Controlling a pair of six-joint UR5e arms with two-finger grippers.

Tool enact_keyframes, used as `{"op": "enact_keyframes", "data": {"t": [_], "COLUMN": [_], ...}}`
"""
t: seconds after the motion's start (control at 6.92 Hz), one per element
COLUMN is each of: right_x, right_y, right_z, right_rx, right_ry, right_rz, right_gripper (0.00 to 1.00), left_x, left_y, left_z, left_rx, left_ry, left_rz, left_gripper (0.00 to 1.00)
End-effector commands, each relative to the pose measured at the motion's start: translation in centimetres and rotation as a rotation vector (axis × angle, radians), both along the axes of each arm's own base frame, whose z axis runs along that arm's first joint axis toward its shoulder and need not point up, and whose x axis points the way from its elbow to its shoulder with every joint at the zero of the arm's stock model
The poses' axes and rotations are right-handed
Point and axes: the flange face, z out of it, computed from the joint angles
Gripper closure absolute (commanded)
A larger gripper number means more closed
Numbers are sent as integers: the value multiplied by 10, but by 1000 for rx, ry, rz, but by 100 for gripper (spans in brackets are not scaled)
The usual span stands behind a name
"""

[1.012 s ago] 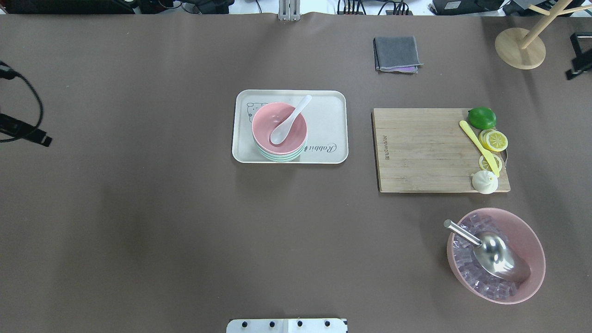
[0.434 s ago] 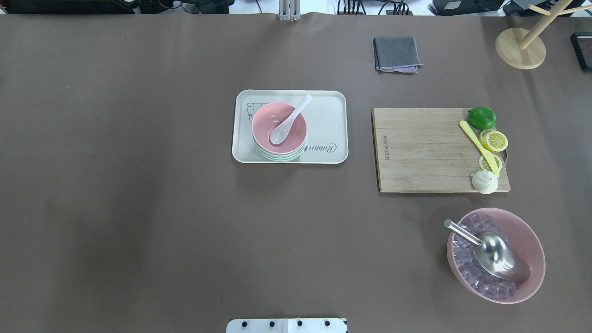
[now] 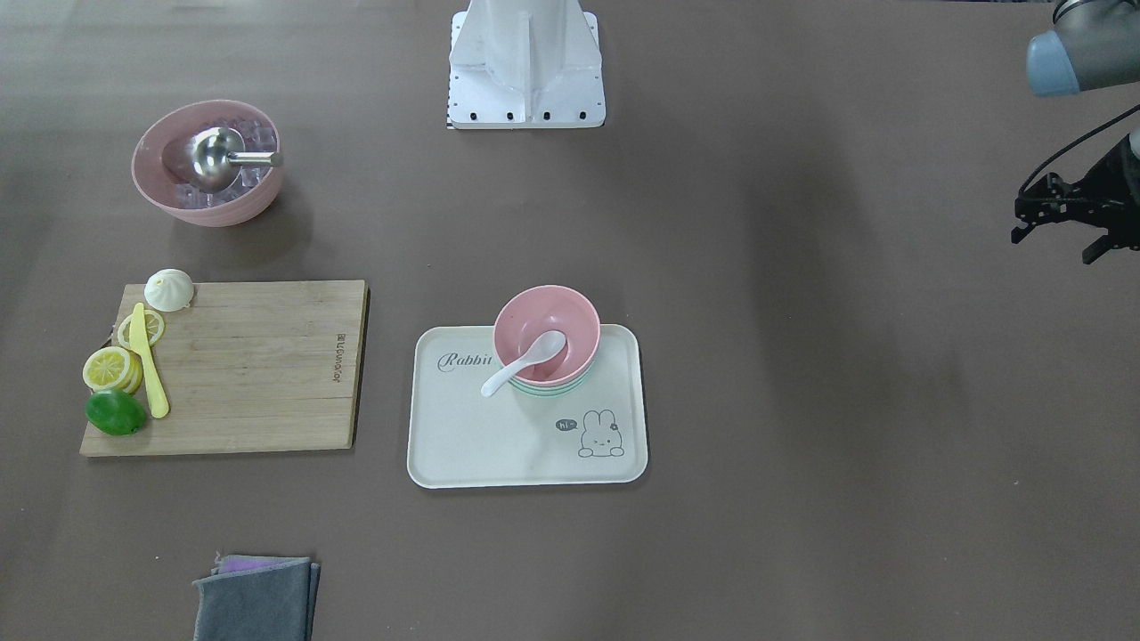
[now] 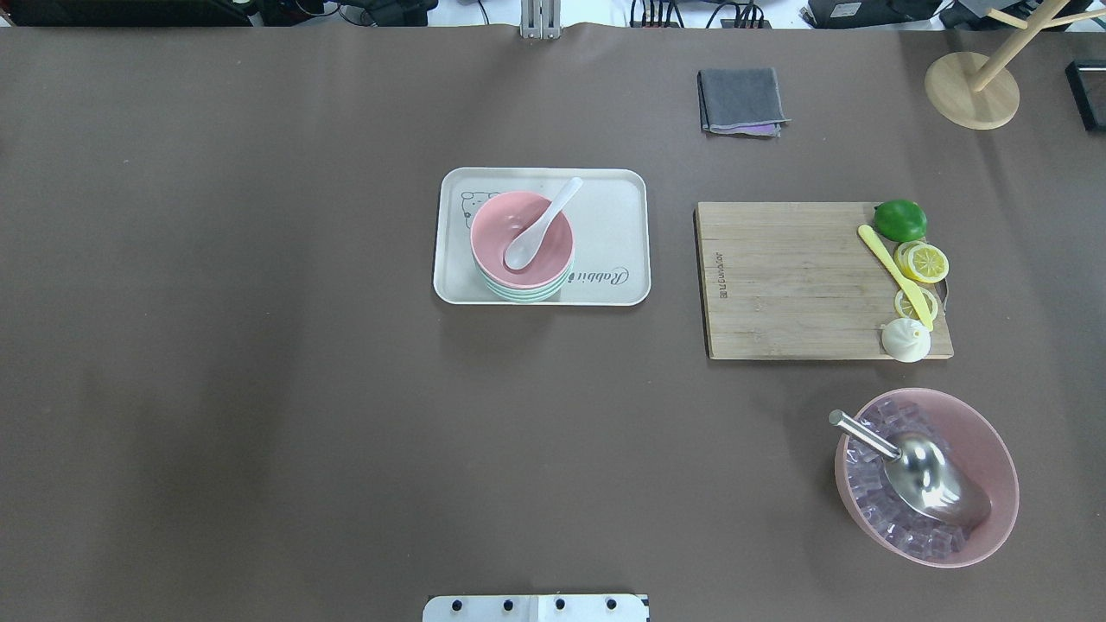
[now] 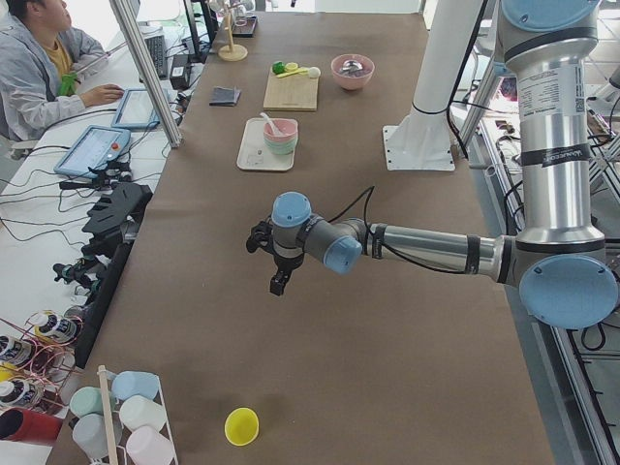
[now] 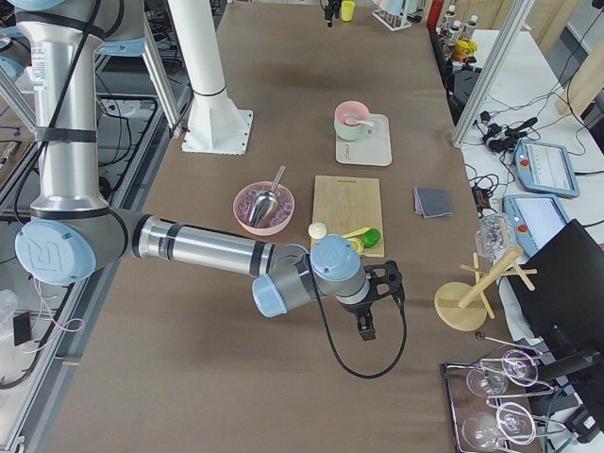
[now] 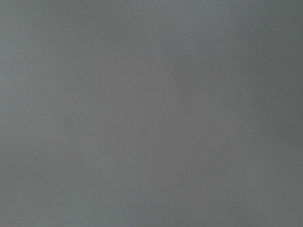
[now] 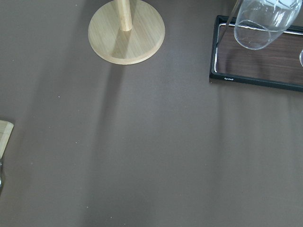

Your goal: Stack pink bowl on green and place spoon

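Note:
A pink bowl (image 4: 497, 233) sits stacked on a green bowl (image 4: 518, 294) at the left end of a cream rabbit tray (image 4: 613, 216). A white spoon (image 4: 536, 233) lies in the pink bowl, handle over the rim. The stack also shows in the front view (image 3: 570, 325). My left gripper (image 3: 1051, 247) hangs open and empty far off at the table's left end. My right gripper (image 6: 385, 307) shows only in the right side view, near the wooden stand; it is open. Neither gripper is in the overhead view.
A wooden cutting board (image 4: 778, 276) with lime, lemon slices, yellow knife and bun lies right of the tray. A large pink bowl (image 4: 994, 449) of ice holds a metal scoop. A grey cloth (image 4: 741, 99) and a wooden stand (image 4: 972, 91) sit at the far side.
Both grippers have drawn outward and left the overhead view's edges. Bowls, spoon and tray have not moved.

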Motion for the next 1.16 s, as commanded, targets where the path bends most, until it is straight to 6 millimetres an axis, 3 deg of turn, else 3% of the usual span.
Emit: {"op": "enact_keyframes", "data": {"t": [0.0,0.72,1.01], "right_x": [0,0,-6], "right_y": [4,3,2], "right_z": [2,-7,-41], "right_rx": [8,27,85], "right_ry": [3,0,-50], "right_rz": [-4,-5,-36], "right_gripper": [0,0,0], "left_x": [1,1,0], "left_y": [-1,-1,-1], "left_z": [-4,-1,0], "left_rx": [7,0,-1], "left_ry": [3,-1,-2], "left_rz": [2,1,-1], "left_gripper": [2,2,2]}}
